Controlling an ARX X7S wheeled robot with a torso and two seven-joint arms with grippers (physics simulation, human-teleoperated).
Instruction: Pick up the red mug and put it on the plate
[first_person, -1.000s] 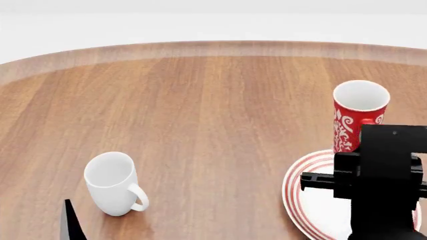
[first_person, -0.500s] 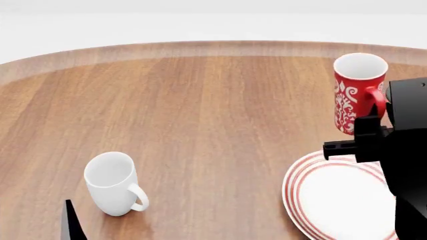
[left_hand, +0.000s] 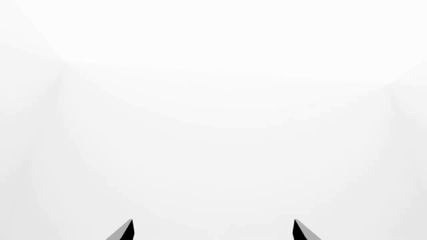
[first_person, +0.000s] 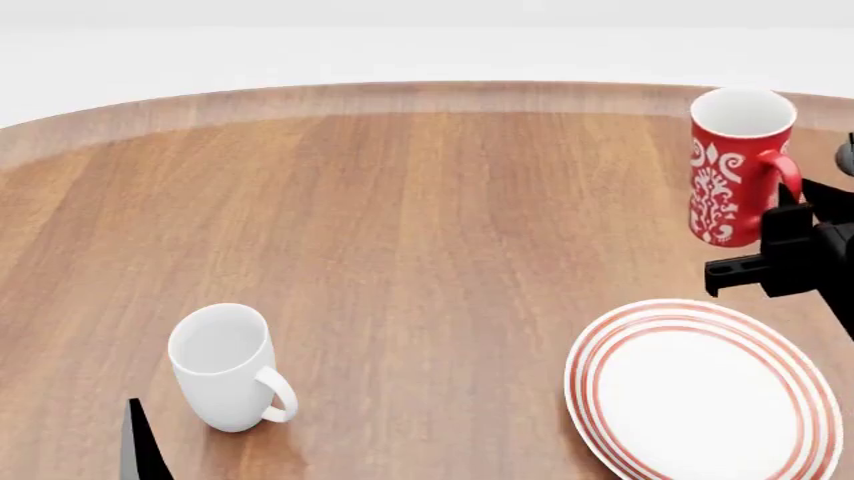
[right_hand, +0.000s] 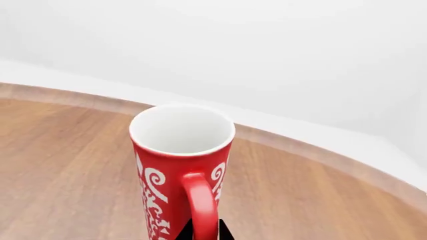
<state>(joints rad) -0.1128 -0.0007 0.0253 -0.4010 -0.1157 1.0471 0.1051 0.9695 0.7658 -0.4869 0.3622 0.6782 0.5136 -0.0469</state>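
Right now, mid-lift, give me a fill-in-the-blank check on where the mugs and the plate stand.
1. The right gripper holds the red mug by its ____.
2. The plate has ____ on it.
3. The white mug stands ____ on the table.
4. The red mug's inside is ____.

Missing words: handle; nothing; upright; white

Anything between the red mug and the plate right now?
Nothing visible. The red mug, held by its handle in the right tool, hangs past the plate's far rim, with only bare table between them. The white mug is far off to the left.
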